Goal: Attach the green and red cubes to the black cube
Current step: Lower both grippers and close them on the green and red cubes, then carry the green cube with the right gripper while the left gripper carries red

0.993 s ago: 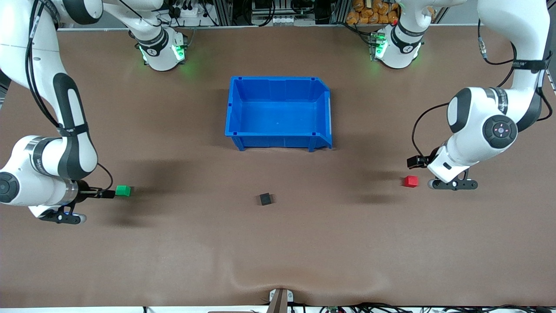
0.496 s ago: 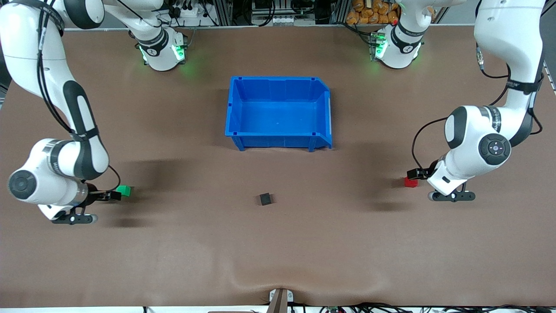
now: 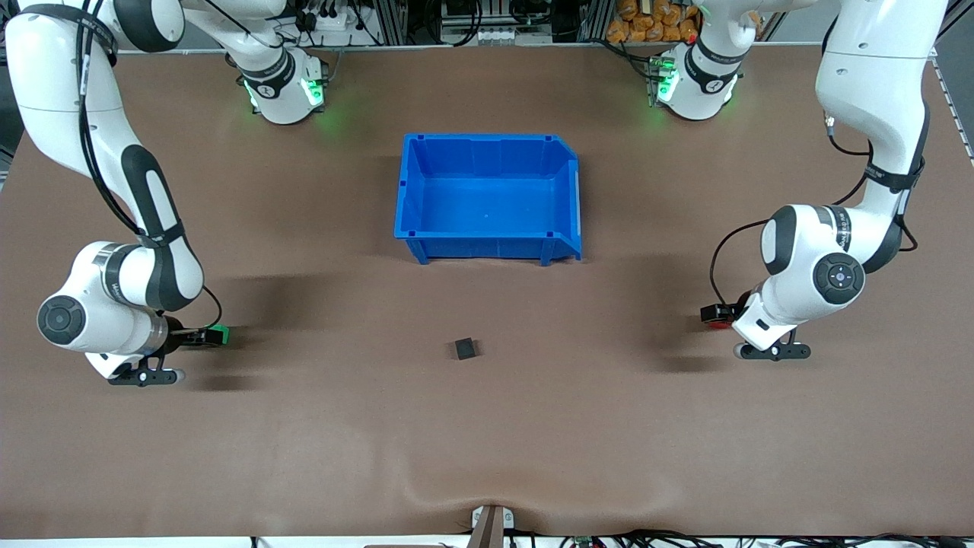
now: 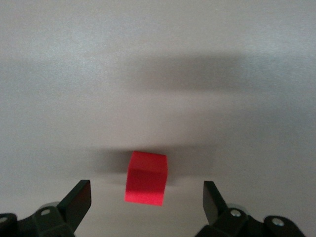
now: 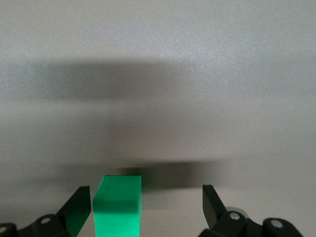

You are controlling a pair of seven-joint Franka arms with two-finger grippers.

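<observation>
Looking down, I see both grippers spread wide, holding nothing. My left gripper straddles the red cube; my right gripper straddles the green cube, off-centre. The black cube sits at 6 o'clock from the blue bin. These 3 look light and hard, maybe slippery; I'd pinch flat sides.

White, rounded arm shells with black joint bands and black cables clipped alongside; green lights at both bases; black gripper fingers with silver screws.
</observation>
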